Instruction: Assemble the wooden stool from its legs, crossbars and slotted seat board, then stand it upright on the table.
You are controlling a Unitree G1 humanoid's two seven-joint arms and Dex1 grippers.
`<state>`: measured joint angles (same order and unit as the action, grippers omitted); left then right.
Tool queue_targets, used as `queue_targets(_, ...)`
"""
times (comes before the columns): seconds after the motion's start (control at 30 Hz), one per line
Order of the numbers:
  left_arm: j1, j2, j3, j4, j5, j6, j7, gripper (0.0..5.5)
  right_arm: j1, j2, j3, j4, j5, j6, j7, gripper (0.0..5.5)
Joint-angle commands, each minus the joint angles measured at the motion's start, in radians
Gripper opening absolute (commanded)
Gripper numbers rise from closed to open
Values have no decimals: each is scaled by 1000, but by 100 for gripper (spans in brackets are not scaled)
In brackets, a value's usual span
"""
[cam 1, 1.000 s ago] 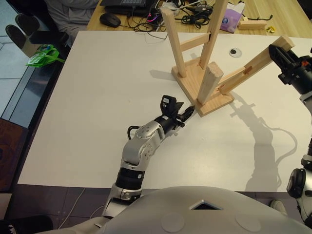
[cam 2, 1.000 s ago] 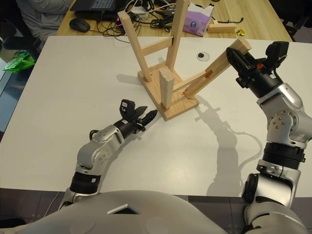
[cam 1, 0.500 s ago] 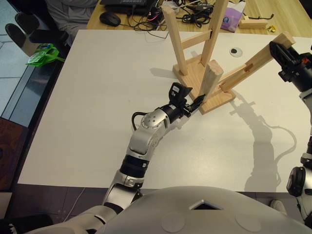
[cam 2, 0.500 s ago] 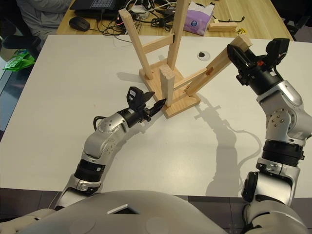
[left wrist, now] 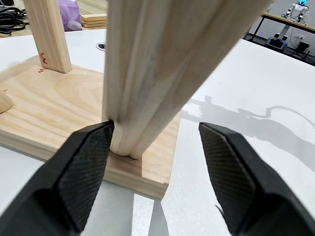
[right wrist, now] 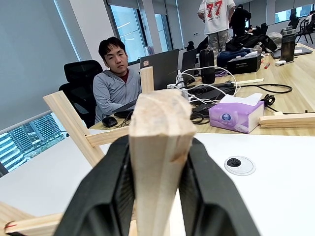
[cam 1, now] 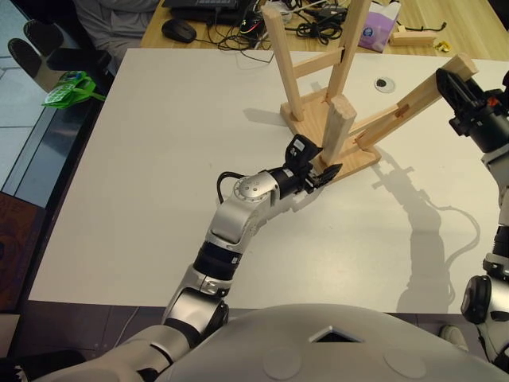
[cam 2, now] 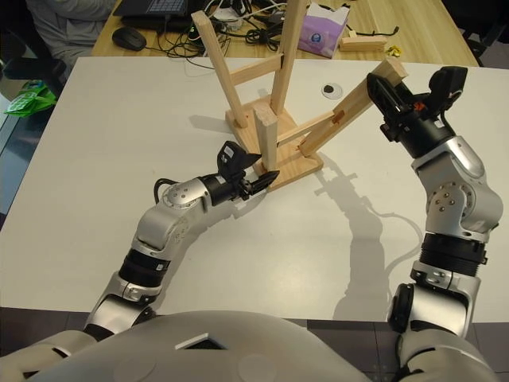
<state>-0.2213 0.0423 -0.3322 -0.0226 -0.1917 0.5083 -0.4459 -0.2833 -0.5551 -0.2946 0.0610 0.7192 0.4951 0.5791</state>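
The stool lies upside down, its seat board [cam 1: 354,162] flat on the white table [cam 1: 159,175] and its legs pointing up. My left gripper [cam 1: 326,173] is open at the board's near corner. Its fingers [left wrist: 83,167] straddle the foot of the short near leg [left wrist: 162,64]; one finger touches the wood, the other stands apart. Another leg [cam 1: 413,99] leans out to the right, and my right gripper [cam 1: 455,83] is shut on its upper end [right wrist: 160,123]. A crossbar [cam 1: 318,64] joins the two far legs. A second crossbar [cam 1: 378,127] runs from the leaning leg toward the near leg.
A round grommet [cam 1: 385,83] is set in the table behind the stool. A wooden desk at the back carries cables, a mouse [cam 1: 179,30], a tissue box [cam 1: 374,32] and loose wood pieces [cam 1: 412,37]. A green object [cam 1: 70,89] lies off the table's left edge.
My left gripper has travelled forward and to the right, from the bare table to the near leg's foot, and now straddles it. The right gripper and its leg have shifted slightly left.
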Motion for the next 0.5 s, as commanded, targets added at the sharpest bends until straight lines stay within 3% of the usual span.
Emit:
queue_targets(0.03, -29, -30, 1, 16, 34, -31, 49, 319, 42, 16, 39, 16, -40, 44, 3, 103)
queue_targets(0.27, -6, -63, -15, -2, 7, -66, 21, 319, 36, 18, 47, 22, -48, 40, 7, 103)
queue_targets(0.43, -14, -86, -1, 96, 4, -149, 6, 251, 24, 15, 52, 38, -52, 44, 7, 103)
queue_targets(0.5, -21, -99, -4, 136, 9, -177, 0, 248, 19, 15, 56, 41, -53, 46, 7, 103)
